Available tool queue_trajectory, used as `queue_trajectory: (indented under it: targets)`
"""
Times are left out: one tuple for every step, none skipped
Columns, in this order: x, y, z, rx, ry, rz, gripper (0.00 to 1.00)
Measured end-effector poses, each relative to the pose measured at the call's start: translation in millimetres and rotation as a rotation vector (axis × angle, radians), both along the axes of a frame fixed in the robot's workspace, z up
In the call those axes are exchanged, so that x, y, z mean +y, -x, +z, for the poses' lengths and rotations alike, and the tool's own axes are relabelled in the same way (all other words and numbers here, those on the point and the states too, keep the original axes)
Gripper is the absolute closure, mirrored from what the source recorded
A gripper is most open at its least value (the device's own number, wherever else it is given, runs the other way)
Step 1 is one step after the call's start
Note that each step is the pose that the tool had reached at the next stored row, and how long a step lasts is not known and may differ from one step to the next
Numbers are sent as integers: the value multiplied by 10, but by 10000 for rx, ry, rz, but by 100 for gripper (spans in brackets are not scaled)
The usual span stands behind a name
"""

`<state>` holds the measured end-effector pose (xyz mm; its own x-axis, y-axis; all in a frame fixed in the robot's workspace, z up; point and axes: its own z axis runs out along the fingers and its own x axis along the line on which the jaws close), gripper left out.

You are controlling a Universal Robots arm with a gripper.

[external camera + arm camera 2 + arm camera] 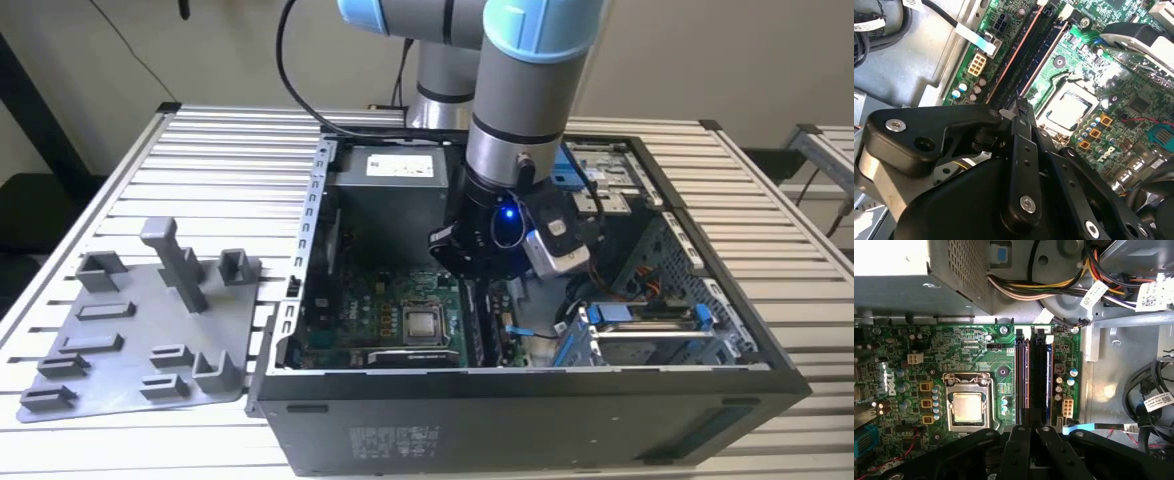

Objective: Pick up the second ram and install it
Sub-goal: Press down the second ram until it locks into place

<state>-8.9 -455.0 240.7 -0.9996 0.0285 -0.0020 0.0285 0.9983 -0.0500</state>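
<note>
Pincer [1029, 432] above motherboard [974, 352], cables [1054, 290] nearby.

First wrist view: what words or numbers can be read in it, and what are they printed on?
Only "DELL" can be quoted reliably.
White cable tags: the print is too small to read.
Motherboard: a white DELL logo; tiny component markings, too small to read.
Power supply label, in the exterior view: blurred.
Sticker on the computer case, in the exterior view: blurred.
</note>
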Motion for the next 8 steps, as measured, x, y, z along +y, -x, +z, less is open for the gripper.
queue_trajectory:
  targets:
    - [0, 0, 1, 0, 0, 0, 89]
    - [0, 0, 1, 0, 0, 0, 89]
    - [0, 0, 1, 0, 0, 0, 89]
    - [0, 0, 1, 0, 0, 0, 89]
    - [0, 0, 2, 0, 0, 0, 89]
    - [0, 0, 2, 0, 0, 0, 89]
    - [0, 0, 2, 0, 0, 0, 89]
    - [0, 0, 3, 0, 0, 1, 89]
